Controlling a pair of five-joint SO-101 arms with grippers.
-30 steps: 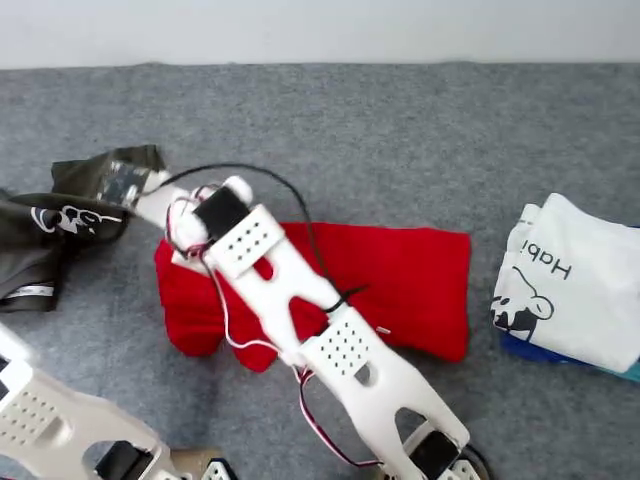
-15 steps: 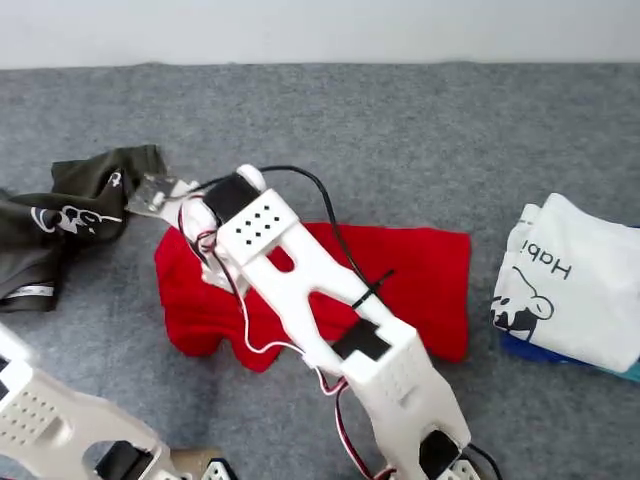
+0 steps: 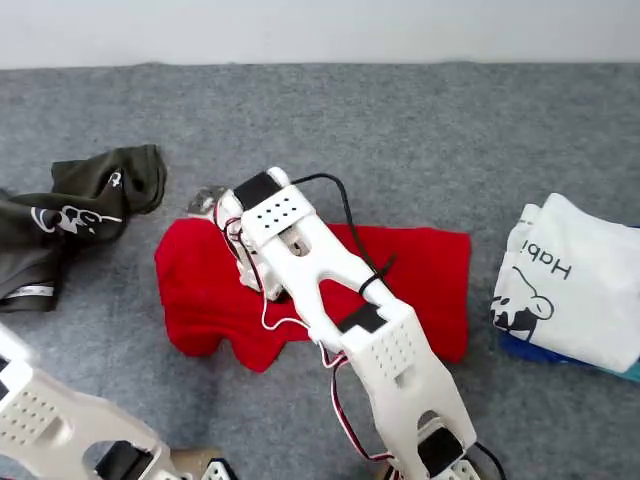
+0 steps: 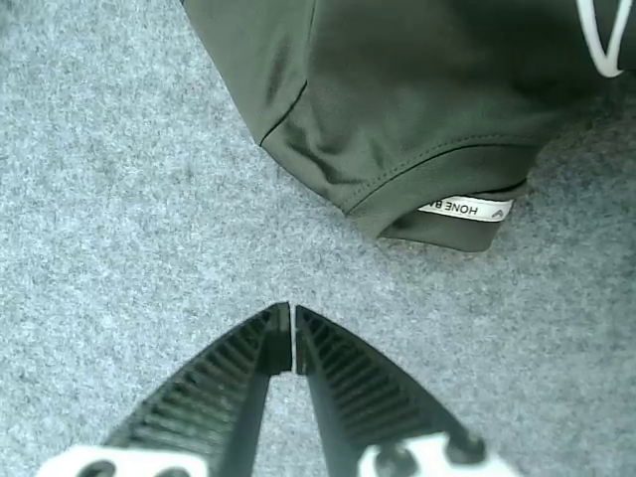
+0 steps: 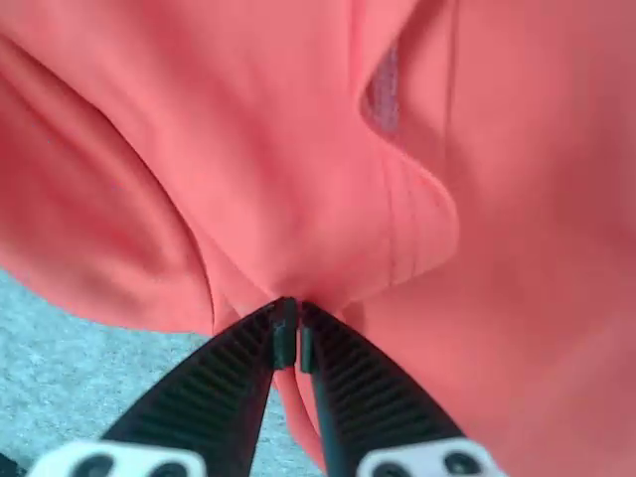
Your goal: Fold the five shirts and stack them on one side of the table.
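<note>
Currently: one red fabric shirt (image 3: 420, 280) nipped by closed right claw (image 5: 288, 333); one crumpled olive shirt (image 3: 60, 215) beside closed, empty left claw (image 4: 292, 343); one folded white shirt (image 3: 570, 290).

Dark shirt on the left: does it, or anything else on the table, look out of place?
Yes. The dark shirt lies crumpled at the left edge of the table, far from the folded white shirt stacked on the right. The red shirt is bunched where the right gripper pinches it.

The middle shirt (image 3: 420, 280) lies centrally on the tabletop (image 3: 400, 130), the left shirt (image 3: 60, 215) at its left edge, the stack (image 3: 575, 285) at its right.
</note>
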